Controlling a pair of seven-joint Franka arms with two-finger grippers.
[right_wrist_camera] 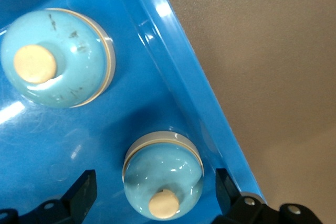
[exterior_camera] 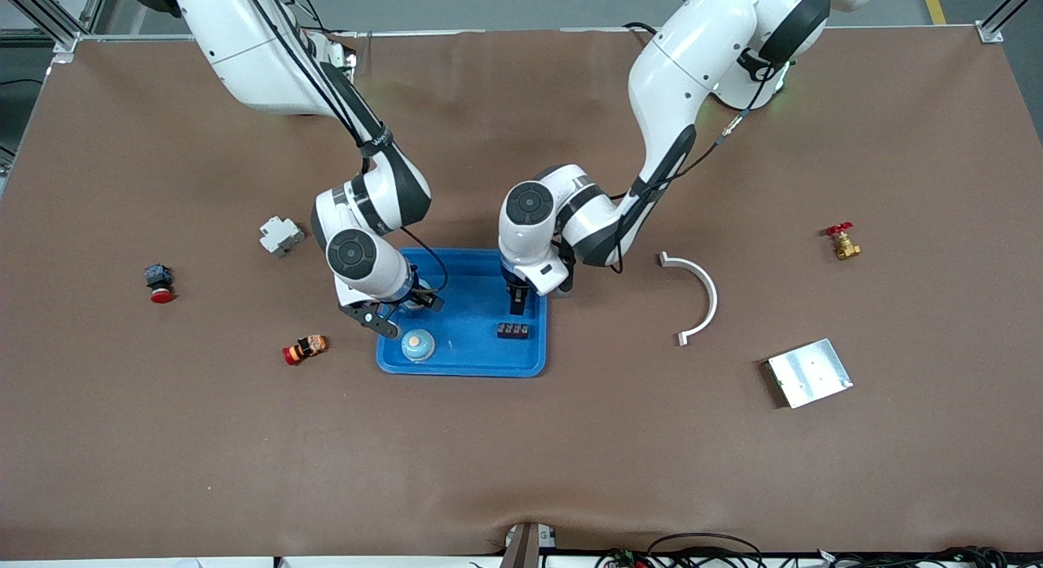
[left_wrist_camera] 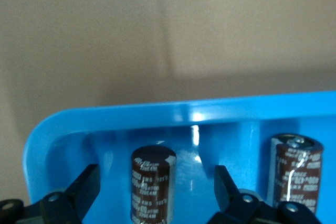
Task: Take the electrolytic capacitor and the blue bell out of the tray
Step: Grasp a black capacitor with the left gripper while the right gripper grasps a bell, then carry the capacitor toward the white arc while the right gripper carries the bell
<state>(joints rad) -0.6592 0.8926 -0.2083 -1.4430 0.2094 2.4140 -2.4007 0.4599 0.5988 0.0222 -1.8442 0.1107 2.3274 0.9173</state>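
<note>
A blue tray (exterior_camera: pixel 473 352) lies mid-table. My right gripper (exterior_camera: pixel 393 310) hangs open over the tray's corner toward the right arm's end. A light blue bell (right_wrist_camera: pixel 163 174) with a cream knob sits between its fingers (right_wrist_camera: pixel 83 191), touching neither. A second bell (exterior_camera: pixel 417 345) (right_wrist_camera: pixel 55 59) rests in the tray nearer the front camera. My left gripper (exterior_camera: pixel 517 306) is low over the tray's other end, open around an upright brown capacitor (left_wrist_camera: pixel 152 188) with gaps on both sides. Another capacitor (left_wrist_camera: pixel 295 174) stands beside it. A dark capacitor shows in the tray.
Toward the right arm's end lie a white plastic block (exterior_camera: pixel 281 235), a red push button (exterior_camera: pixel 160 284) and a small orange-red part (exterior_camera: pixel 305 349). Toward the left arm's end are a white curved bracket (exterior_camera: pixel 697 295), a metal plate (exterior_camera: pixel 808 372) and a brass valve (exterior_camera: pixel 842 242).
</note>
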